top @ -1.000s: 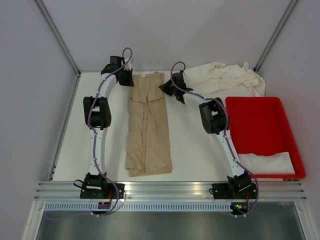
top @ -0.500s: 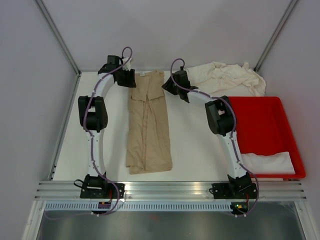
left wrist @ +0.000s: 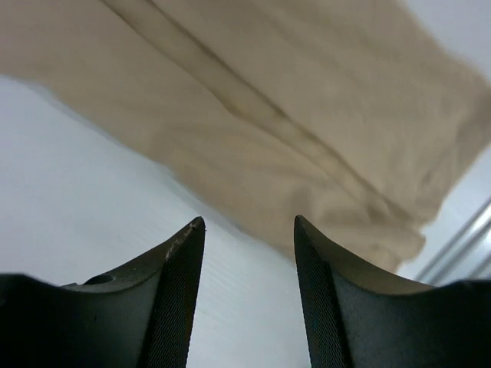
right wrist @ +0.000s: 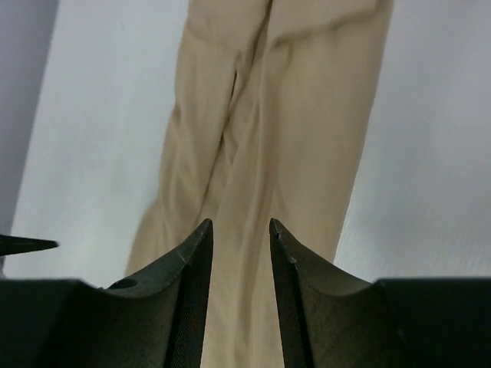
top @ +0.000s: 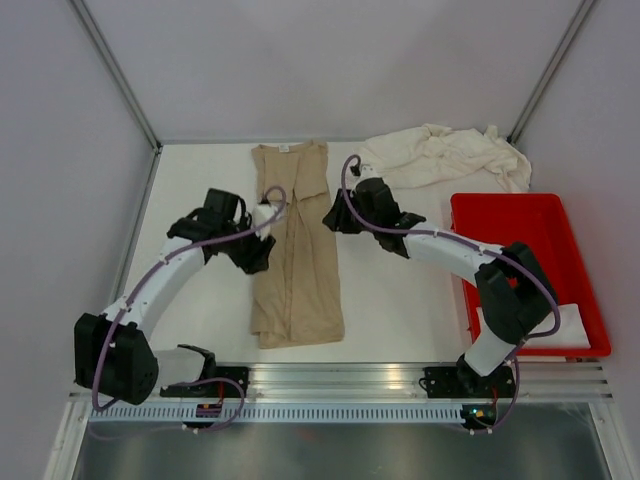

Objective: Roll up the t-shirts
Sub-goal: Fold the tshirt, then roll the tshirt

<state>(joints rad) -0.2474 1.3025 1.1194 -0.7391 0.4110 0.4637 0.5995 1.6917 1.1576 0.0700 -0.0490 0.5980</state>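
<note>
A tan t-shirt (top: 300,280), folded into a long narrow strip, lies flat down the middle of the table with its white neck label at the far end. My left gripper (top: 258,258) hovers at the strip's left edge, about halfway along. It is open: in the left wrist view only white table shows between the fingers (left wrist: 176,291), and the tan t-shirt (left wrist: 307,115) lies beyond them. My right gripper (top: 330,220) is at the strip's right edge. It is open and empty (right wrist: 240,226), above the tan t-shirt (right wrist: 307,115). Cream-white t-shirts (top: 445,155) lie heaped at the far right.
A red tray (top: 520,240) stands at the right, with a white folded cloth (top: 572,325) in its near end, partly behind my right arm. Metal frame posts rise at both far corners. An aluminium rail (top: 340,378) runs along the near edge.
Both grippers were shut at the tan t-shirt's far collar end. They have opened, let go of it and drawn back toward me to the strip's middle.
</note>
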